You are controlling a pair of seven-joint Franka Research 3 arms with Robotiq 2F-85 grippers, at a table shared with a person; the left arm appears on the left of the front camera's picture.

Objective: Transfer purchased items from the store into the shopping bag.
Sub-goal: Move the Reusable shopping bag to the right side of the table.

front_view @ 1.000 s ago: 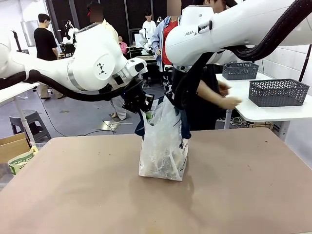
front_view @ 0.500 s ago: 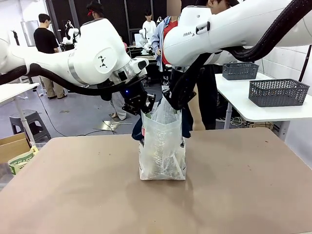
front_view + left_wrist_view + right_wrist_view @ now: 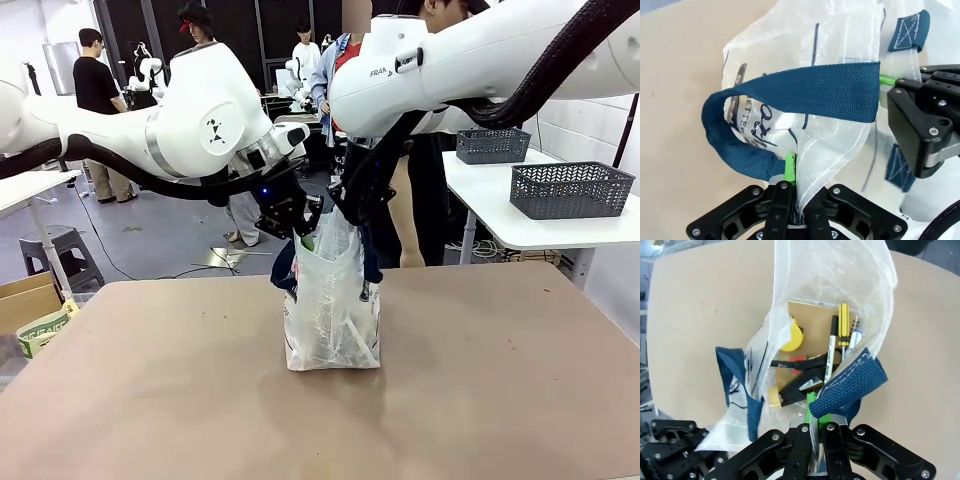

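From the front, you have the shopping bag [image 3: 332, 310] standing upright near the middle of the brown table [image 3: 150, 380], mouth up. Your left gripper [image 3: 292, 218] sits at the bag's top rim on the picture's left. Your right gripper [image 3: 350, 208] sits at the rim on the opposite side, so the bag stands between and below the two. A person [image 3: 420, 200] stands behind the bag at the far side. Two dark grey baskets [image 3: 572, 190] rest on a white side table [image 3: 520, 235], well apart from the bag.

From the left wrist, your left gripper's jaws are pressed narrow, with the bag's translucent film pinched between the green pads [image 3: 790, 167]. A navy handle [image 3: 810, 92] loops across just beyond the fingers, over the dark lettering. Your right gripper is at the picture's right, against the far part of the rim.

From the right wrist, your right gripper's jaws are likewise narrow, clamped on the rim right beside a navy strap end [image 3: 850, 382]. You look straight down into the open bag. Inside lie a screwdriver [image 3: 843, 325] with a yellow and black grip, a black clamp [image 3: 797, 382], a round yellow item [image 3: 791, 337], a white pen [image 3: 831, 357] and a brown card [image 3: 810, 315]. Your left gripper shows in the lower left corner, below the bag's other side.
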